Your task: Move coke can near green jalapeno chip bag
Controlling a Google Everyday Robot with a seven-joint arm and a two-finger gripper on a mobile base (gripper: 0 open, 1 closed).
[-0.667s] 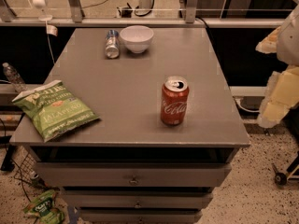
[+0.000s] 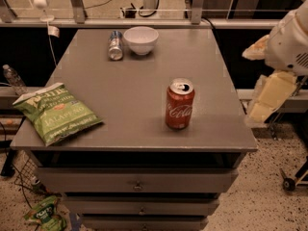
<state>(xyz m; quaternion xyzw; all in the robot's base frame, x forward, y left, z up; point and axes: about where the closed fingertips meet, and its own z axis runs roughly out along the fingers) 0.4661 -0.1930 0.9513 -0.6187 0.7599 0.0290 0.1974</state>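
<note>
The red coke can (image 2: 180,104) stands upright on the grey table (image 2: 144,76), right of centre near the front edge. The green jalapeno chip bag (image 2: 56,113) lies flat at the table's front left corner, partly over the left edge. The two are well apart. My gripper (image 2: 263,105) hangs off the right side of the table, below the white arm (image 2: 288,42), at about the can's height and clear of the can. It holds nothing that I can see.
A white bowl (image 2: 141,39) and a silver-and-blue can (image 2: 115,45) sit at the back of the table. A water bottle (image 2: 13,79) stands off the left edge. A smaller green bag (image 2: 44,214) lies on the floor. Drawers (image 2: 137,183) sit below the tabletop.
</note>
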